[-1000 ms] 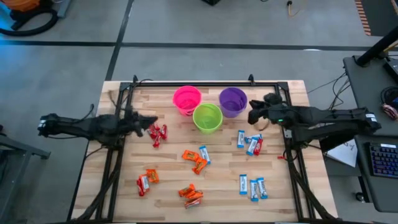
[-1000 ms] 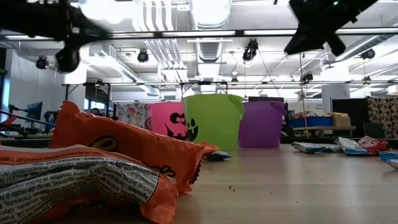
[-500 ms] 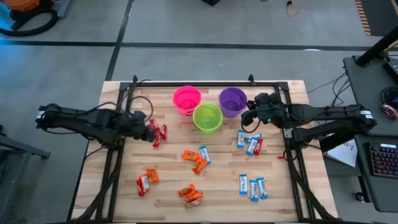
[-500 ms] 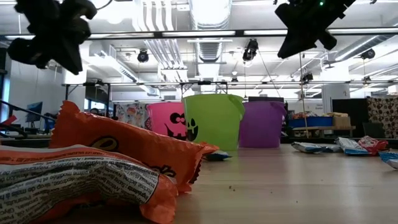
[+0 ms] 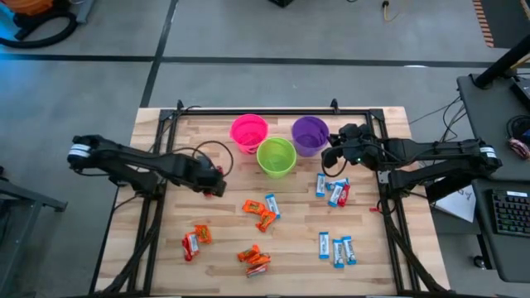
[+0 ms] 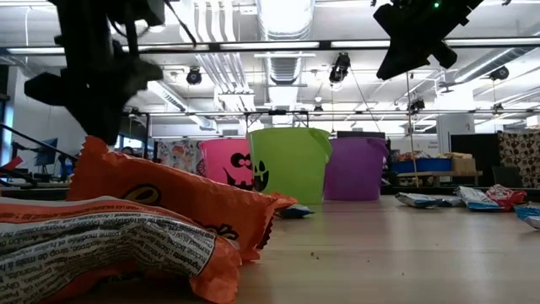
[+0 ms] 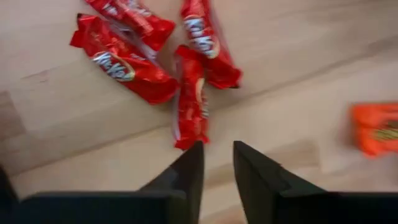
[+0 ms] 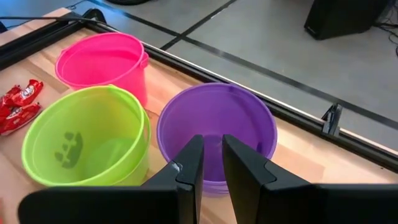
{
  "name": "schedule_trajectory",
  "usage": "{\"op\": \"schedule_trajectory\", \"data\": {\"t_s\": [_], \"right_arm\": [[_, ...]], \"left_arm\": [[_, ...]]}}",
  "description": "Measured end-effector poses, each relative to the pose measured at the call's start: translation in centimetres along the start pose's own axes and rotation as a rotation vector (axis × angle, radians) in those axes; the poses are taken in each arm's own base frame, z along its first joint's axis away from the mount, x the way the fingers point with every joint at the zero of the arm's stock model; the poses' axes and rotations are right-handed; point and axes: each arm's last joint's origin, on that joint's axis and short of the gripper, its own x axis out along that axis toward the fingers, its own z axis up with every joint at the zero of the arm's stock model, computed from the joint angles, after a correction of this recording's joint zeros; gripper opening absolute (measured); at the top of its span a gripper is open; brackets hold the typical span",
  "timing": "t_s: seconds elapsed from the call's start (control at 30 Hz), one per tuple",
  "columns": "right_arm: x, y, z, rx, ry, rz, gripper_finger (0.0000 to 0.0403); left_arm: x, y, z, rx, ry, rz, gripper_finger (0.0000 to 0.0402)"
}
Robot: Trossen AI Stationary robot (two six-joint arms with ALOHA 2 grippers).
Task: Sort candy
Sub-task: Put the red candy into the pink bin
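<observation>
hovering right claw [image 8: 211, 163] narrow over empty purple cup [image 8: 216, 132], left claw [image 7: 216, 163] narrow above red candy [image 7: 189, 99]

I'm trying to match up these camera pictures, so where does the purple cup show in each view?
High view: the purple cup stands at the table's far edge, right of the green cup.
Low view: purple cup right of centre, beside the green cup.
Left wrist view: not in it.
Right wrist view: purple cup centre, just past the fingers.
Shared landmark: the green cup.

Two dark jointed arms — white wrist bands, looped black cables, dark flat fingers [image 7: 186, 180]
</observation>
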Motion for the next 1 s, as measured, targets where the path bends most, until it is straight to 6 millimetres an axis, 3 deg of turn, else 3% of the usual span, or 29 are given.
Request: {"op": "schedule_trajectory", "data": {"t_s": [0.23, 0.4, 0.67, 1.0], "right_arm": [[0.0, 0.2, -0.1, -0.014, 0.037, 0.054, 0.0052], [0.0, 0.2, -0.2, -0.014, 0.044, 0.063, 0.0052], [0.0, 0.3, -0.2, -0.013, 0.066, 0.095, 0.0052], [0.0, 0.3, -0.3, -0.012, 0.075, 0.109, 0.0052]], "left_arm": [[3.4, -1.2, -0.1, 0.043, 0.023, 0.147, 0.0175], [5.4, -1.9, 0.3, 0.093, 0.036, 0.181, 0.0202], [7.6, -2.4, 0.4, 0.119, 0.054, 0.237, 0.0175], [7.9, -2.6, 0.3, 0.148, 0.058, 0.229, 0.0078]]}}
